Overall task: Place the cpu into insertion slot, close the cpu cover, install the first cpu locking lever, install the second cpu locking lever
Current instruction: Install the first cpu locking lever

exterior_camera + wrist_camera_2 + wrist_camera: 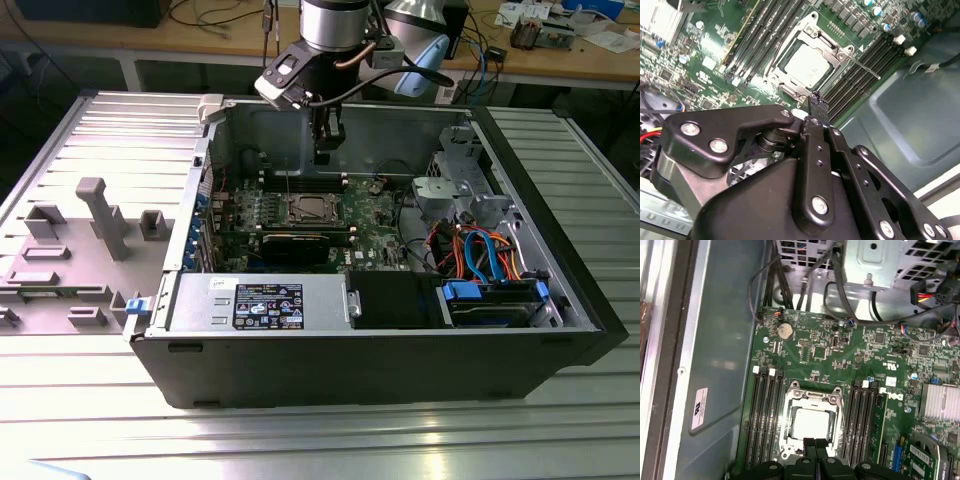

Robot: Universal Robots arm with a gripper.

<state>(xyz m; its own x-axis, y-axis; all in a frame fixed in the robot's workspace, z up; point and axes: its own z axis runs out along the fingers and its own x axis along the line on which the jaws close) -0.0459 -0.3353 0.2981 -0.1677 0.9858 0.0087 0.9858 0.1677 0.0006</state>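
1. The gripper [815,444], its fingers pressed together and holding nothing, hangs above the motherboard [805,347] inside an open computer case [400,350].
2. The cpu [811,423] sits in the insertion slot [790,389], with the cpu cover [812,396] lying flat around it.

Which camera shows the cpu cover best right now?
Second wrist view: the cpu cover shows close, nearly its whole frame lying around the cpu. The first wrist view looks straight down on it, but the hand hides one edge. In the exterior view it is tiny, deep inside the computer case.
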